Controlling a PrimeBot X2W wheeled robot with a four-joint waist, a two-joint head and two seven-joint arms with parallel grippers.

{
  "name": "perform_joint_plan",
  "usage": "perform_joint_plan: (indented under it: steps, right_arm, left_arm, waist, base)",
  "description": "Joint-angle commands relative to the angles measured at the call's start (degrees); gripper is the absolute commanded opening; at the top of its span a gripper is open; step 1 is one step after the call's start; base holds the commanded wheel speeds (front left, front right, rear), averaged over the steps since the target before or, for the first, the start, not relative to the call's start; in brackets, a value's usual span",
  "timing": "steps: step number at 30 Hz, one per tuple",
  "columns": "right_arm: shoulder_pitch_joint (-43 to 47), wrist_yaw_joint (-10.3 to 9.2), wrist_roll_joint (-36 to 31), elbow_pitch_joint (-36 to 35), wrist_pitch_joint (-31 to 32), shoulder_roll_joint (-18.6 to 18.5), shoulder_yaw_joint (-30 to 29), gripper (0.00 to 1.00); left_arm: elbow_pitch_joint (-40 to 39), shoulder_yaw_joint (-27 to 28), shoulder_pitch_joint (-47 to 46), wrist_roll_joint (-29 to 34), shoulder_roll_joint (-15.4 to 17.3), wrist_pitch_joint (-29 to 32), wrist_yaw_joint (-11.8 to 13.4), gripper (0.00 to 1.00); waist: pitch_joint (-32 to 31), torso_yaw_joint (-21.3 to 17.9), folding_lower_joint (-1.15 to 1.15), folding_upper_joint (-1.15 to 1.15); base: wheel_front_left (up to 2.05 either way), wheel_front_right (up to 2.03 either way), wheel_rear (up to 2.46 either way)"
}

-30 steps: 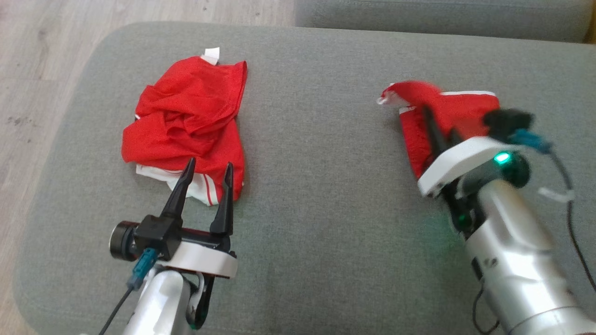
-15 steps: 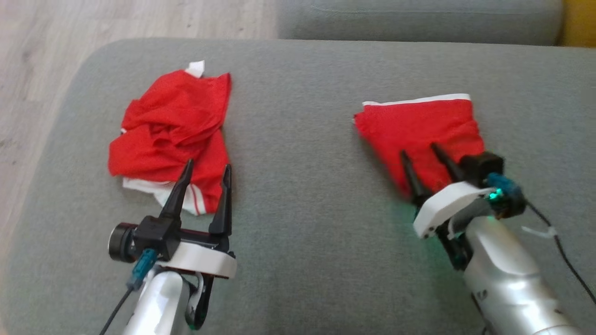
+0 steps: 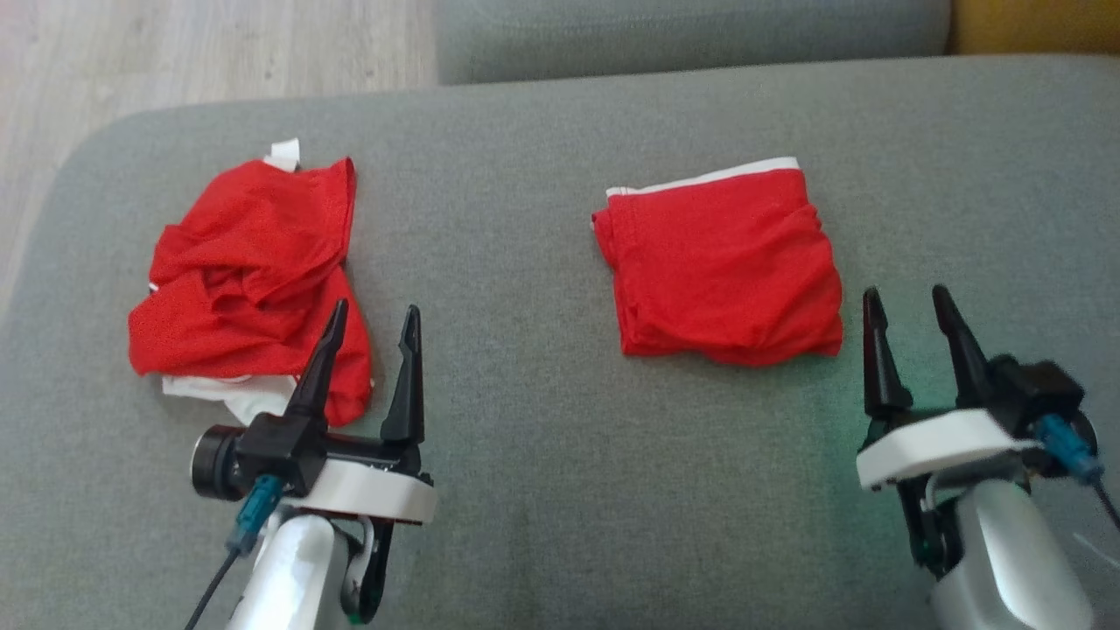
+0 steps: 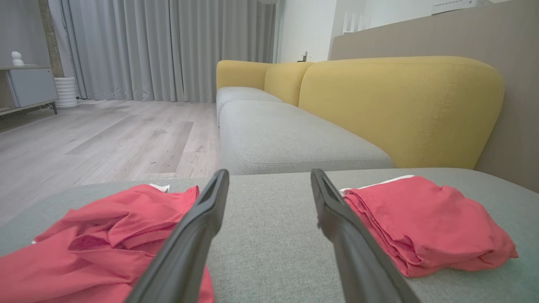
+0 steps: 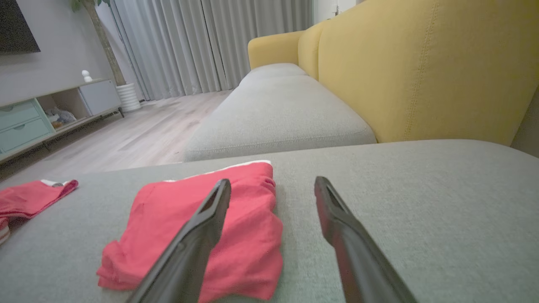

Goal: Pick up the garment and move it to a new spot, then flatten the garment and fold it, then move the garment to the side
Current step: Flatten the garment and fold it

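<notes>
A folded red garment [image 3: 722, 262] with a white band along its far edge lies flat on the grey sofa cushion [image 3: 525, 262], right of centre. It also shows as a red garment [image 4: 425, 225] in the left wrist view and a red garment [image 5: 210, 227] in the right wrist view. My right gripper [image 3: 906, 302] stands open and empty just right of and nearer than the garment, apart from it. A second, crumpled red garment [image 3: 245, 280] lies at the left. My left gripper [image 3: 372, 315] is open and empty at its near right corner.
The cushion's rounded left edge drops to a wooden floor [image 3: 131, 61]. Another grey seat cushion [image 3: 682, 35] lies beyond. A yellow sofa back [image 4: 400, 105] rises at the right. A low cabinet [image 5: 38, 113] and curtains [image 5: 202, 46] stand far off.
My right gripper has let go of the folded garment and drawn back toward me and to the right, fingers open. The garment now lies flat. The camera has shifted; the left arm has moved a little.
</notes>
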Motion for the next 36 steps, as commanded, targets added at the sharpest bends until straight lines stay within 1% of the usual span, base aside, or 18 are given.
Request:
perform_joint_plan:
  steps: [1, 3, 6, 7, 8, 11, 14, 18, 22, 24, 26, 28, 31, 36]
  right_arm:
    - [-1.45, -0.04, -1.05, -2.73, -0.61, 0.84, 1.29, 1.00]
    - [-1.07, -0.04, -1.69, -3.56, -0.61, 0.89, 1.13, 1.00]
    - [-2.95, -0.04, -2.19, -4.07, -0.51, 0.91, 1.36, 1.00]
    - [-4.06, -0.04, -1.93, -3.97, -0.13, 0.91, 1.35, 0.47]
    - [-5.39, -0.04, -1.74, -3.78, 0.31, 0.91, 1.26, 0.00]
    - [-10.26, -0.04, -1.53, -1.95, 2.18, 0.92, 0.17, 0.00]
    - [-15.57, -0.04, -3.21, 1.98, 3.82, 0.92, -1.46, 0.00]
    - [-21.83, -0.04, -5.79, 10.14, 5.76, 0.92, -5.30, 0.00]
    - [-25.75, -0.04, -9.91, 19.25, 7.23, 0.92, -8.94, 0.00]
    - [-27.03, -0.04, -12.17, 22.58, 6.65, 0.92, -9.71, 0.00]
    - [-28.17, -0.04, -13.19, 24.59, 4.38, 0.92, -9.95, 0.00]
    - [-29.47, -0.04, -12.16, 25.92, 2.11, 0.92, -8.51, 0.00]
    - [-30.84, -0.04, -8.79, 26.10, 0.17, 0.92, -4.32, 0.00]
    - [-30.38, -0.04, -0.06, 24.41, -0.51, 0.93, 6.49, 0.00]
  left_arm:
    - [-1.88, 2.09, -0.69, 0.44, 0.32, -0.29, -0.09, 1.00]
    - [-1.93, 1.85, -0.94, 0.52, 0.30, -0.29, -0.30, 1.00]
    - [-2.18, 1.34, -2.03, 0.62, 0.27, -0.29, -0.68, 1.00]
    - [-2.30, 1.14, -2.46, 0.64, 0.27, -0.29, -0.81, 1.00]
    - [-2.41, 1.01, -2.92, 0.64, 0.26, -0.29, -0.93, 1.00]
    - [-2.61, 0.58, -4.43, 0.64, 0.24, -0.29, -1.24, 1.00]
    - [-2.46, 0.05, -5.76, 0.51, 0.23, -0.29, -1.45, 1.00]
    - [-2.26, -0.64, -7.35, 0.32, 0.21, -0.29, -1.68, 1.00]
    - [-2.29, -1.13, -8.29, -0.36, 0.20, -0.29, -1.50, 1.00]
    - [-2.32, -1.37, -8.63, -0.70, 0.20, -0.29, -1.30, 1.00]
    - [-2.34, -1.63, -8.88, -1.01, 0.20, -0.29, -1.08, 1.00]
    - [-2.27, -1.68, -8.91, -1.18, 0.20, -0.29, -0.83, 1.00]
    - [-2.16, -1.68, -8.65, -1.24, 0.20, -0.29, -0.62, 1.00]
    - [-2.26, -1.64, -8.26, -1.27, 0.20, -0.29, -0.38, 1.00]
  waist:
    - [0.97, -0.07, 0.00, 0.00]
    - [2.09, 0.22, 0.00, 0.00]
    - [4.54, 1.22, 0.00, 0.00]
    - [5.54, 1.66, 0.00, 0.00]
    - [6.46, 2.07, 0.00, 0.00]
    - [9.78, 3.85, 0.00, 0.00]
    - [12.54, 5.84, 0.00, 0.00]
    - [15.08, 8.23, 0.00, 0.00]
    - [15.95, 9.83, 0.00, 0.00]
    - [15.95, 10.19, 0.00, 0.00]
    - [15.67, 10.45, 0.00, 0.00]
    - [15.14, 10.41, 0.00, 0.00]
    - [14.22, 10.14, 0.00, 0.00]
    - [13.46, 9.72, 0.00, 0.00]
  base:
    - [0.00, 0.00, 0.00]
    - [0.00, 0.00, 0.00]
    - [0.00, 0.00, 0.00]
    - [0.00, 0.00, 0.00]
    - [0.00, 0.00, 0.00]
    - [0.00, 0.00, 0.00]
    - [0.00, 0.00, 0.00]
    - [0.00, 0.00, 0.00]
    - [0.00, 0.00, 0.00]
    - [0.00, 0.00, 0.00]
    - [0.00, 0.00, 0.00]
    - [0.00, 0.00, 0.00]
    - [0.00, 0.00, 0.00]
    - [0.00, 0.00, 0.00]
